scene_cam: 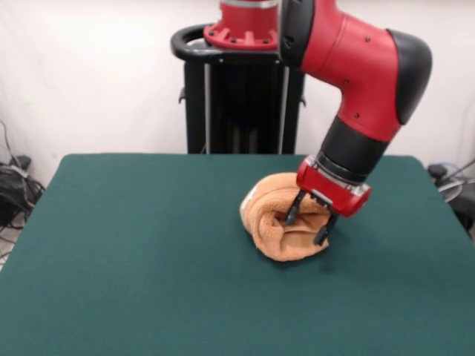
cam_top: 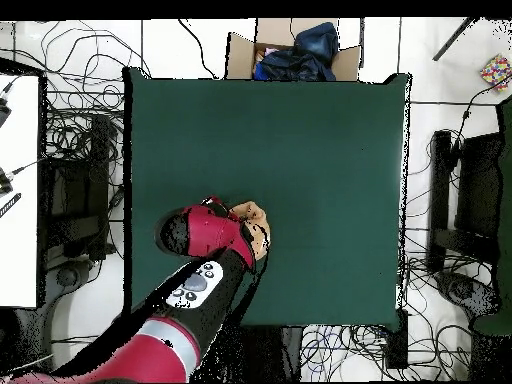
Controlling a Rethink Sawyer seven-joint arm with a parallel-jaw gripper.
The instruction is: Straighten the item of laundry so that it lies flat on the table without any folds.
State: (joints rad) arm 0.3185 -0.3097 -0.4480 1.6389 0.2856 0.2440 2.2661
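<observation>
Orange towel [scene_cam: 286,226] is lying bunched up on the green table [scene_cam: 133,252], toward the robot's side. I am seeing my gripper [scene_cam: 309,225] pressing into it at its 3 o'clock side, fingers spread apart. Cables [cam_top: 85,130] are lying on the floor around.
</observation>
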